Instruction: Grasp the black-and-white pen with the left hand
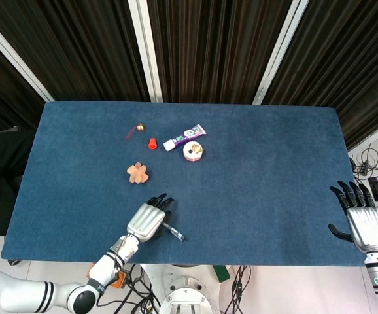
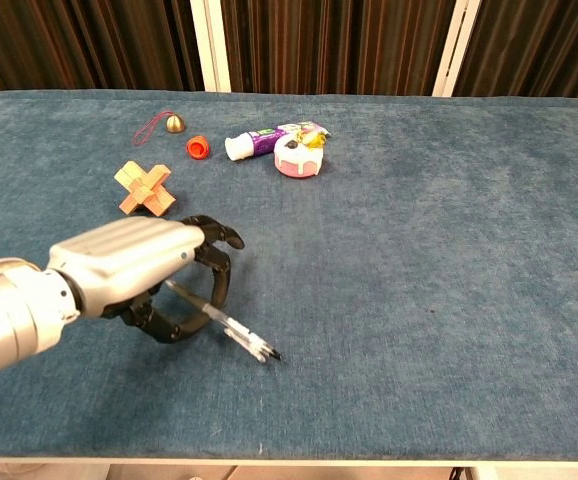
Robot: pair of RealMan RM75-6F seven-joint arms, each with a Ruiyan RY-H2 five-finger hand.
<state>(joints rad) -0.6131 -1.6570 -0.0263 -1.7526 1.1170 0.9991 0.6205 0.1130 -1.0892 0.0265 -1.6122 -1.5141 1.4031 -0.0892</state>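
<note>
The black-and-white pen (image 2: pixel 237 337) lies slanted near the table's front edge, its tip pointing front-right; it also shows in the head view as a thin pen (image 1: pixel 174 231). My left hand (image 2: pixel 134 265) sits over the pen's rear end, fingers curled over the barrel and thumb under it, pinching it. The rear end shows between the thumb and fingers. The same left hand (image 1: pixel 147 220) shows from above. My right hand (image 1: pixel 362 222) hangs beyond the table's right edge, fingers spread, holding nothing.
A wooden cross puzzle (image 2: pixel 145 188) sits just behind my left hand. Further back are a small bell on a red cord (image 2: pixel 174 124), an orange-red cap (image 2: pixel 198 148), a purple-and-white tube (image 2: pixel 259 142) and a pink round toy (image 2: pixel 297 156). The blue table cloth (image 2: pixel 439 250) covers the whole top.
</note>
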